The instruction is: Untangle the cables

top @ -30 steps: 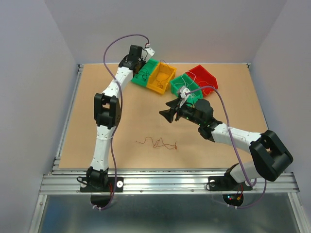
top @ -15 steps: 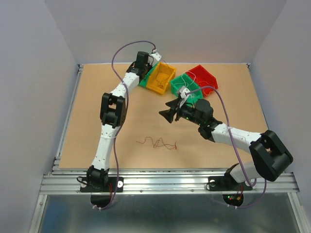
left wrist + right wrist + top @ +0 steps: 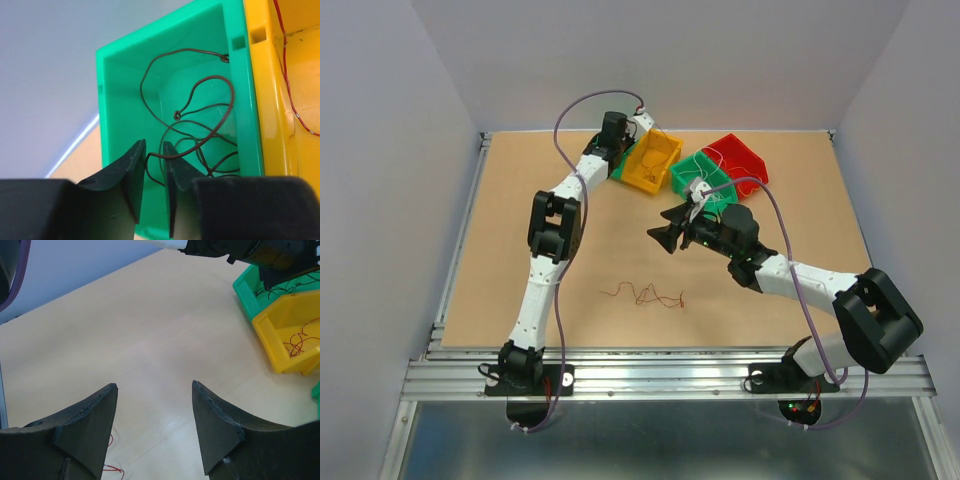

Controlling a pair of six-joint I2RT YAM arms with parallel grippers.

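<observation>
A tangle of thin red and dark cables (image 3: 645,295) lies on the wooden table in front of the arms. My left gripper (image 3: 154,147) hangs over the left green bin (image 3: 170,95). Its jaws stand a little apart, and a dark brown cable (image 3: 200,100) coiled in that bin crosses the gap between their tips. In the top view the left gripper (image 3: 619,160) covers most of that bin. My right gripper (image 3: 658,236) hovers open over bare table with nothing between its fingers (image 3: 102,405). A red strand (image 3: 112,470) shows below them.
A yellow bin (image 3: 653,160) holding red cable (image 3: 300,342) stands beside the left green bin. A second green bin (image 3: 703,178) and a red bin (image 3: 738,160) follow to its right. Grey walls enclose the table; a metal rail (image 3: 660,365) runs along the near edge.
The left arm has swung right and forward over the left green bin, and its jaws have parted from shut. The right arm has not moved.
</observation>
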